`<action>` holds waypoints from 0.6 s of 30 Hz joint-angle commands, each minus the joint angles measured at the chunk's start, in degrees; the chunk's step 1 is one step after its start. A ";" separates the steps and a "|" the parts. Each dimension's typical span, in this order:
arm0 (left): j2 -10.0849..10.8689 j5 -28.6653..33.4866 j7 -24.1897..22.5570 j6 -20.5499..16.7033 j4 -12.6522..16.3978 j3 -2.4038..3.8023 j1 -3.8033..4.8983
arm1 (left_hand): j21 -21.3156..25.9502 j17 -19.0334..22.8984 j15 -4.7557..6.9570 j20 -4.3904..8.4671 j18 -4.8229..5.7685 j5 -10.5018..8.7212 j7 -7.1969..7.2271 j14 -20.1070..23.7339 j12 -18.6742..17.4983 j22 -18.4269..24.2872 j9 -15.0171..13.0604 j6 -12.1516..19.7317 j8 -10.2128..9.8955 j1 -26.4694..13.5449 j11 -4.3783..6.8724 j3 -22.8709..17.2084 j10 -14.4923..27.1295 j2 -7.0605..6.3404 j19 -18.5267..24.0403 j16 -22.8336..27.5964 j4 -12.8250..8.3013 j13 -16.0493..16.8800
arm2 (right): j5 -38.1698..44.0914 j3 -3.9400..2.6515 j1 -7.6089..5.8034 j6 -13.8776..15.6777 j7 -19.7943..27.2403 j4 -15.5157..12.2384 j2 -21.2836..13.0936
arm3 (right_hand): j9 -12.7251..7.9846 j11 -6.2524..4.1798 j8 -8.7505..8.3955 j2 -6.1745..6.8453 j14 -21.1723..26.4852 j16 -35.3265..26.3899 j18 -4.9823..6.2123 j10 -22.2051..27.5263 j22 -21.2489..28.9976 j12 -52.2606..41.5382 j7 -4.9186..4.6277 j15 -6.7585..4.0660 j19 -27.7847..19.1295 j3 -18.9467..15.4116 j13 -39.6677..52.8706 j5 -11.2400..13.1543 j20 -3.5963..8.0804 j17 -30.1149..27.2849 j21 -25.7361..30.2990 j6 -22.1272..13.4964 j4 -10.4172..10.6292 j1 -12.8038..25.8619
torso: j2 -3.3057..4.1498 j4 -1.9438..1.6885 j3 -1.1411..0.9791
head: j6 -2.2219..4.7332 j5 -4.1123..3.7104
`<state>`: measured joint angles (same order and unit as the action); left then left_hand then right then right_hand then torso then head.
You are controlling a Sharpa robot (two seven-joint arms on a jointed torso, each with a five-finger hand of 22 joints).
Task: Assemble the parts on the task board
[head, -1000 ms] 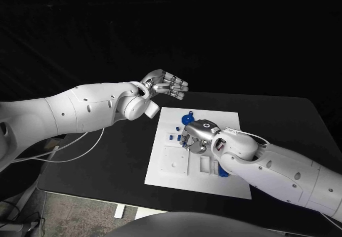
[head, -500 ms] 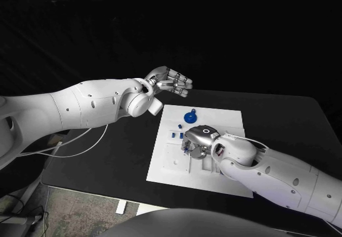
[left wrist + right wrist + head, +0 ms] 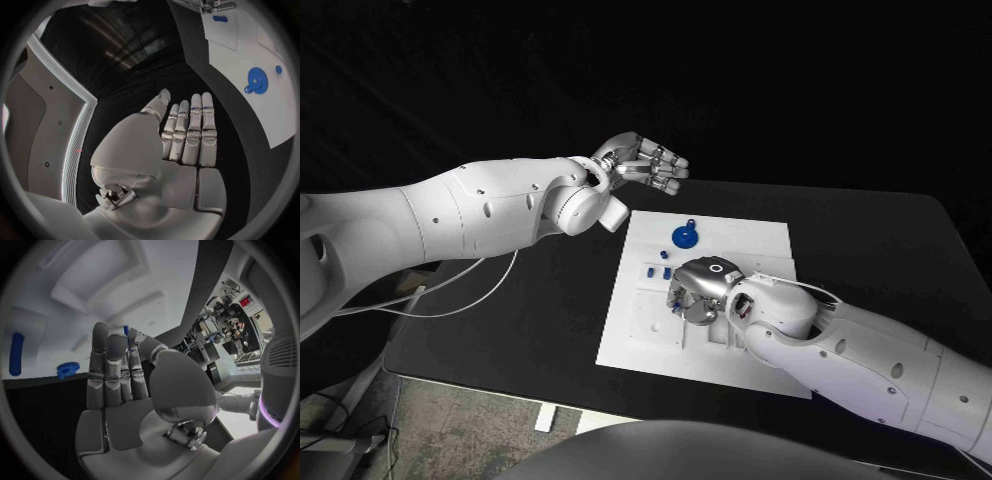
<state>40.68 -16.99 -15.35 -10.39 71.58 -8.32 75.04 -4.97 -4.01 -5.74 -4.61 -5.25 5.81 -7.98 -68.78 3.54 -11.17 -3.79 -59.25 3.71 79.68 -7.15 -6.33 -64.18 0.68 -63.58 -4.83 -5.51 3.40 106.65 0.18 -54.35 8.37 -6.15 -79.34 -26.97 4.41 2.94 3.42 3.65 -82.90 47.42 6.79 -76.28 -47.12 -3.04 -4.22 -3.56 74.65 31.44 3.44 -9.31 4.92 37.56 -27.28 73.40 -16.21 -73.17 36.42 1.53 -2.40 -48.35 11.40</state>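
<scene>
White task board (image 3: 733, 240) – blue parts (image 3: 685, 237) on it | right robot hand (image 3: 695, 295) above

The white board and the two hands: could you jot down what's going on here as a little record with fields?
board: white plate in the middle of the black table
left hand: raised beyond the board's far corner, fingers straight, holding nothing
right hand: low over the board's middle, pinching a thin blue part
loose parts: blue disc near the far edge; small blue pieces by the right hand
</scene>
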 commanded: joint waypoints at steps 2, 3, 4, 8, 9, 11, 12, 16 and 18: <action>-0.10 0.37 -0.63 0.25 -0.06 0.04 0.06 | -0.08 0.08 0.01 -0.08 0.68 0.30 -0.20 -0.13 -0.03 0.09 0.04 -0.08 -0.04 0.22 -0.03 -0.26 -0.31 0.21 -0.01 0.20 0.00 -0.07 | 0.81 0.02 0.16 -0.73 -0.43 0.02 0.05 | 0.06 -1.51 0.25 -0.41 -0.02 0.01 0.63 -1.69 -0.07 -0.31 -0.16 -0.25 0.34 0.34 0.06 -0.25 -0.02 -0.01 0.40 0.22 0.05 0.19 | 0.00 -0.01 -0.03 | -0.20 0.06; -0.10 0.37 -0.62 0.28 -0.06 0.04 0.06 | -0.08 0.08 0.01 -0.08 0.68 0.30 -0.20 -0.13 -0.03 0.09 0.04 -0.08 -0.04 0.22 -0.03 -0.26 -0.31 0.21 -0.01 0.20 0.00 -0.07 | 0.83 0.02 0.19 -0.74 -0.43 0.06 0.08 | 0.06 -1.51 0.25 -0.41 -0.02 0.01 0.63 -1.69 -0.07 -0.31 -0.16 -0.25 0.34 0.34 0.06 -0.25 -0.02 -0.01 0.40 0.22 0.05 0.19 | 0.00 -0.03 -0.04 | -0.23 0.03; -0.10 0.37 -0.60 0.32 -0.06 0.04 0.06 | -0.08 0.08 0.01 -0.08 0.68 0.30 -0.20 -0.13 -0.03 0.09 0.04 -0.08 -0.04 0.22 -0.03 -0.26 -0.31 0.21 -0.01 0.20 0.00 -0.07 | 0.84 0.02 0.23 -0.76 -0.43 0.10 0.10 | 0.06 -1.51 0.25 -0.41 -0.02 0.01 0.63 -1.69 -0.07 -0.31 -0.16 -0.25 0.34 0.34 0.06 -0.25 -0.02 -0.01 0.40 0.22 0.05 0.19 | 0.01 -0.04 -0.04 | -0.23 0.01; -0.08 0.37 -0.54 0.39 -0.05 0.04 0.06 | -0.15 0.08 0.00 -0.10 0.69 0.25 -0.20 -0.10 -0.03 0.11 0.04 -0.07 -0.04 0.19 -0.05 -0.38 -0.28 0.18 0.08 0.22 0.01 -0.07 | 0.93 0.04 0.35 -0.73 -0.46 0.22 0.18 | 0.06 -1.51 0.25 -0.41 -0.02 0.01 0.63 -1.69 -0.07 -0.31 -0.16 -0.25 0.34 0.34 0.06 -0.25 -0.02 -0.01 0.40 0.22 0.05 0.19 | 0.04 -0.06 -0.01 | -0.32 -0.12; -0.07 0.37 -0.53 0.40 -0.05 0.04 0.06 | -0.15 0.08 0.00 -0.10 0.69 0.25 -0.20 -0.10 -0.03 0.11 0.04 -0.07 -0.04 0.19 -0.05 -0.38 -0.28 0.18 0.08 0.22 0.01 -0.07 | 0.97 0.04 0.38 -0.73 -0.46 0.23 0.21 | 0.06 -1.51 0.25 -0.41 -0.02 0.01 0.63 -1.69 -0.07 -0.31 -0.16 -0.25 0.34 0.34 0.06 -0.25 -0.02 -0.01 0.40 0.22 0.05 0.19 | 0.02 -0.05 0.00 | -0.35 -0.12; -0.05 0.37 -0.51 0.43 -0.06 0.04 0.06 | -0.15 0.08 0.00 -0.10 0.69 0.25 -0.20 -0.10 -0.03 0.11 0.04 -0.07 -0.04 0.19 -0.05 -0.38 -0.28 0.18 0.08 0.22 0.01 -0.07 | 1.07 0.05 0.44 -0.75 -0.49 0.26 0.27 | 0.06 -1.51 0.25 -0.41 -0.02 0.01 0.63 -1.69 -0.07 -0.31 -0.16 -0.25 0.34 0.34 0.06 -0.25 -0.02 -0.01 0.40 0.22 0.05 0.19 | -0.01 -0.03 0.01 | -0.38 -0.12; -0.05 0.37 -0.50 0.43 -0.06 0.04 0.06 | -0.15 0.08 0.00 -0.10 0.69 0.25 -0.20 -0.10 -0.03 0.11 0.04 -0.07 -0.04 0.19 -0.05 -0.38 -0.28 0.18 0.08 0.22 0.01 -0.07 | 1.12 0.06 0.45 -0.75 -0.50 0.28 0.28 | 0.06 -1.51 0.25 -0.41 -0.02 0.01 0.63 -1.69 -0.07 -0.31 -0.16 -0.25 0.34 0.34 0.06 -0.25 -0.02 -0.01 0.40 0.22 0.05 0.19 | -0.02 -0.02 0.02 | -0.43 -0.14; -0.06 0.37 -0.46 0.52 -0.04 0.04 0.06 | -0.15 0.08 0.00 -0.10 0.69 0.25 -0.20 -0.10 -0.03 0.11 0.04 -0.07 -0.04 0.19 -0.05 -0.38 -0.28 0.18 0.08 0.22 0.01 -0.07 | 1.48 0.10 0.50 -0.74 -0.73 0.42 0.38 | 0.06 -1.51 0.25 -0.41 -0.02 0.01 0.63 -1.69 -0.07 -0.31 -0.16 -0.25 0.34 0.34 0.06 -0.25 -0.02 -0.01 0.40 0.22 0.05 0.19 | -0.01 -0.04 0.04 | -0.46 -0.20; -0.08 0.37 -0.44 0.57 -0.04 0.04 0.06 | -0.15 0.08 0.00 -0.10 0.69 0.25 -0.20 -0.10 -0.03 0.11 0.04 -0.07 -0.04 0.19 -0.05 -0.38 -0.28 0.18 0.08 0.22 0.01 -0.07 | 1.67 0.13 0.51 -0.75 -0.86 0.50 0.46 | 0.06 -1.51 0.25 -0.41 -0.02 0.01 0.63 -1.69 -0.07 -0.31 -0.16 -0.25 0.34 0.34 0.06 -0.25 -0.02 -0.01 0.40 0.22 0.05 0.19 | -0.01 -0.05 0.04 | -0.43 -0.23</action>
<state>40.70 -16.97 -15.27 -10.34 71.48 -8.32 75.04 -4.97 -4.00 -5.73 -4.61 -5.24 5.81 -7.98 -68.79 3.54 -11.13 -3.79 -59.25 3.71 79.68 -7.15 -6.33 -64.18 0.68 -63.58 -4.82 -5.51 3.39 107.25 0.18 -54.01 8.26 -6.43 -78.98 -26.58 4.36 2.94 3.41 3.81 -82.92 47.42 6.57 -76.29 -47.11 -3.01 -4.22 -3.55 74.65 31.53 3.46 -9.30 4.92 37.56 -27.28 73.40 -16.12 -73.02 36.42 1.49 -2.38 -48.80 11.20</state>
